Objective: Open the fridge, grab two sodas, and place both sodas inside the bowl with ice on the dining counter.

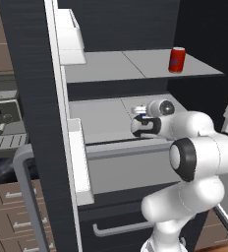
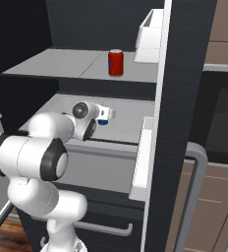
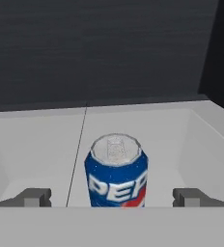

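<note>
The fridge (image 1: 30, 74) stands open, its dark doors swung out to both sides. A red soda (image 1: 177, 60) stands upright on the upper grey shelf, also seen as the red soda (image 2: 116, 62). A blue soda (image 3: 116, 171) with a silver top stands upright on the lower shelf. My gripper (image 3: 113, 198) is open, one fingertip on each side of the blue soda and both apart from it. My hand (image 1: 137, 114) reaches into the lower shelf and hides most of that can; a sliver of blue (image 2: 103, 121) shows under it. The bowl with ice and the dining counter are out of view.
White door bins (image 1: 69, 37) (image 2: 150, 29) line the open doors beside the arm. The lower shelf has raised pale side walls (image 3: 201, 144) and a dark back wall. A lower drawer with a grey bar handle (image 1: 121, 229) sits below. Brown wood cabinets (image 1: 13, 216) flank the fridge.
</note>
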### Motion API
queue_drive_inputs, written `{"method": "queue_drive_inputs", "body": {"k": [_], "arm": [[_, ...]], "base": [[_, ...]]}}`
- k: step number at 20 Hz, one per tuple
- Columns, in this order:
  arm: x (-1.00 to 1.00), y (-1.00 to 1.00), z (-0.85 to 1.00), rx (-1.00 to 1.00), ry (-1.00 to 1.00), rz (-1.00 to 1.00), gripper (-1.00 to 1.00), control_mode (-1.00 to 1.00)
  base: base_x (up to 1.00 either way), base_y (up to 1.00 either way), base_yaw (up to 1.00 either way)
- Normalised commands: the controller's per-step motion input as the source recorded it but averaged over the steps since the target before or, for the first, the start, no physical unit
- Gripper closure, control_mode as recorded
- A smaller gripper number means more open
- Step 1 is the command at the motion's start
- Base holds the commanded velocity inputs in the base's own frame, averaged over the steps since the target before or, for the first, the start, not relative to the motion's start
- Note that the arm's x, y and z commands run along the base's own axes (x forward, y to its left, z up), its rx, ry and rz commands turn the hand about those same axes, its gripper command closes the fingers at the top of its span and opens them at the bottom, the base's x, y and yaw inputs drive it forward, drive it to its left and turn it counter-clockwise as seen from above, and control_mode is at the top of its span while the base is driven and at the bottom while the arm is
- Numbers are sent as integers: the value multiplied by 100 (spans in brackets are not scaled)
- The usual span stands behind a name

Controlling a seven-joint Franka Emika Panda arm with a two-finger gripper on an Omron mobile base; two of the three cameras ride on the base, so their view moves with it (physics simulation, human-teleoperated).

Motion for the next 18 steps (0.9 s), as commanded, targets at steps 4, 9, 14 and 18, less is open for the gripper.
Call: {"method": "queue_drive_inputs", "body": {"k": [4,9,14,18], "arm": [[16,-5,-13,0,0,0,-100,-100],[14,-6,-15,0,0,0,-100,-100],[0,-11,-10,0,0,1,-100,-100],[7,-4,-8,0,0,1,-100,-100]], "base": [[0,0,0],[0,0,0],[0,0,0],[0,0,0]]}}
